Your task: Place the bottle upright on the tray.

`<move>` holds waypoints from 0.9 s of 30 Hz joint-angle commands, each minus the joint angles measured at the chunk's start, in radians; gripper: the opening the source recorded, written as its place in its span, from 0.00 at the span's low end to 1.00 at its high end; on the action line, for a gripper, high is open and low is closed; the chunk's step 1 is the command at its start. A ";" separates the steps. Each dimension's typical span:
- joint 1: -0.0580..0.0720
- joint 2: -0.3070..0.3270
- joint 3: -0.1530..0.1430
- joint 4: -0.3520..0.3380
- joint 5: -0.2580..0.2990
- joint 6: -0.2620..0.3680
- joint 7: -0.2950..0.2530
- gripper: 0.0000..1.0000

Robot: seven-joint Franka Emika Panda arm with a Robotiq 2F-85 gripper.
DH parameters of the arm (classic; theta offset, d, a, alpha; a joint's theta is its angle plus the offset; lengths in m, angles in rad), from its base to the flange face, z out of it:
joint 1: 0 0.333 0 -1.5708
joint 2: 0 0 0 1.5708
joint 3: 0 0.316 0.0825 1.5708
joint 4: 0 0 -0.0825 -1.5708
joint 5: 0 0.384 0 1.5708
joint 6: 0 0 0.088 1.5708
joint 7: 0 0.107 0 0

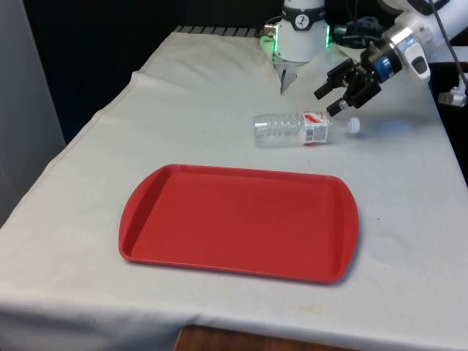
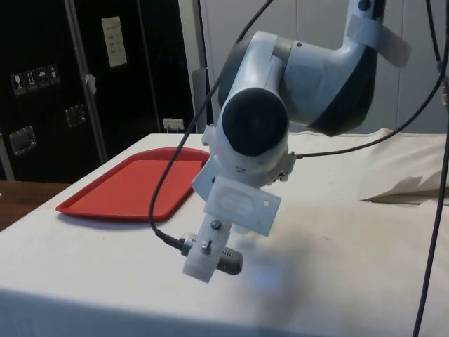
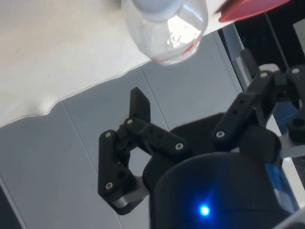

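Bottle [image 1: 303, 129] lying on table [image 1: 88, 190] behind tray [image 1: 238, 221].

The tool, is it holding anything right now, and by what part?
Nothing. The tool is open, just above the cap end of the bottle.

Clear plastic bottle [image 1: 303, 129] on its side, white cap toward the front view's right, just beyond red tray [image 1: 239, 222] — empty, flat
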 commanded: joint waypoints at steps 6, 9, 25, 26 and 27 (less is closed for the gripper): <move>-0.002 0.056 -0.013 0.034 -0.026 0.002 0.017 1.00; -0.003 0.066 -0.015 0.038 -0.030 0.003 0.022 1.00; -0.005 0.070 -0.013 0.040 -0.022 -0.001 0.020 1.00; -0.005 0.073 -0.014 0.042 -0.023 0.000 0.020 1.00; -0.005 0.075 -0.014 0.043 -0.024 0.000 0.020 1.00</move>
